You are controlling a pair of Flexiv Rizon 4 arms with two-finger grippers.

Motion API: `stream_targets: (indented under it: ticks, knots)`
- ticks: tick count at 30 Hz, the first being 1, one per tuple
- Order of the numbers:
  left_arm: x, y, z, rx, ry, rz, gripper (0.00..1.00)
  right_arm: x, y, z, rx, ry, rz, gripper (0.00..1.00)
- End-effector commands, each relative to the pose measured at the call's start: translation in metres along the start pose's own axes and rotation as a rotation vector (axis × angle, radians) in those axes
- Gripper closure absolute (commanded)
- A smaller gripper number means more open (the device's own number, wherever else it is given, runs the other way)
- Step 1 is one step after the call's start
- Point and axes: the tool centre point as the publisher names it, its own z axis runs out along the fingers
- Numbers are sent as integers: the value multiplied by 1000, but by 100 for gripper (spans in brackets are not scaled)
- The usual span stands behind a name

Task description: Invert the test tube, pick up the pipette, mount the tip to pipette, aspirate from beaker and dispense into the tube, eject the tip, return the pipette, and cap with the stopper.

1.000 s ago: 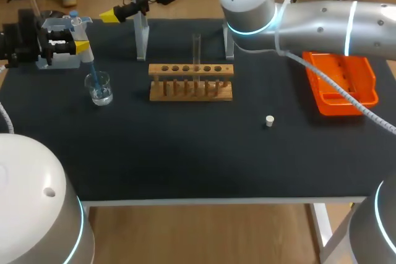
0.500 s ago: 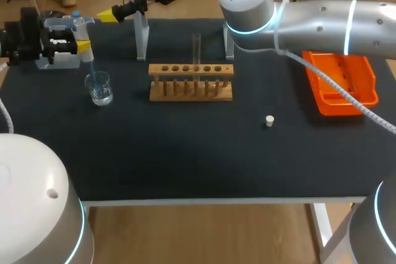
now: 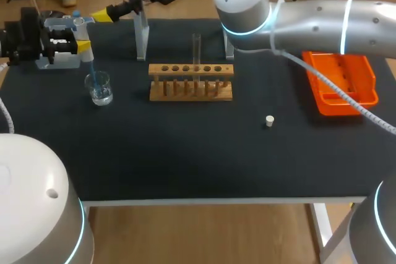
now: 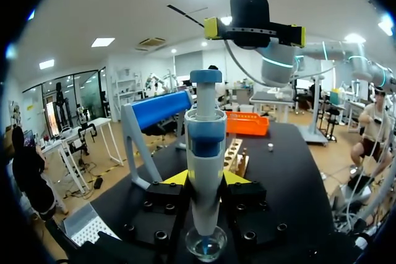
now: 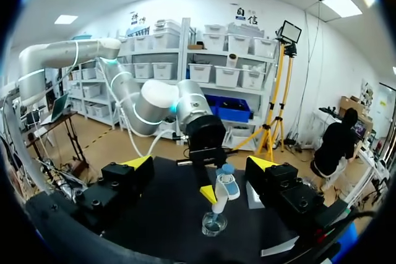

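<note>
Right fingers, spread and empty, have slid toward 9 o'clock, nearing the pipette. Left fingers pinch the pipette, tip in the beaker at 9 o'clock: aspiration seems underway.

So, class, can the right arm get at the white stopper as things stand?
Probably yes: the stopper lies alone on bare table, nothing over it, and the right end effector is open and empty, though far off.

There is one each of pipette, beaker, test tube, rack, stopper and orange tray.
</note>
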Motion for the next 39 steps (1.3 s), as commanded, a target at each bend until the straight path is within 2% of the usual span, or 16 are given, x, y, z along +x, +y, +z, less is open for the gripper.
stream_targets:
  ticks: [1, 3, 4, 5, 6, 9, 10, 39]
  knots:
    - [1, -1, 0, -3, -3, -1, 100, -2, 3, 7, 0, -14, 9, 0]
    - [1, -1, 0, -3, -3, -1, 100, -3, 3, 9, -7, -23, 16, 0]
    - [1, -1, 0, -3, -3, -1, 100, -3, 3, 10, -9, -25, 18, 6]
    - [1, -1, 0, -3, -3, -1, 100, -3, 4, 11, -13, -27, 22, 29]
    - [1, -1, 0, -3, -3, -1, 100, -4, 4, 12, -15, -29, 25, 58]
    - [1, -1, 0, -3, -3, -1, 100, -4, 5, 15, -18, -35, 34, 96]
    - [1, -1, 0, -3, -3, -1, 100, -4, 5, 16, -19, -38, 41, 100]
    - [1, -1, 0, -3, -3, -1, 100, -14, 5, 41, 31, -81, 76, 100]
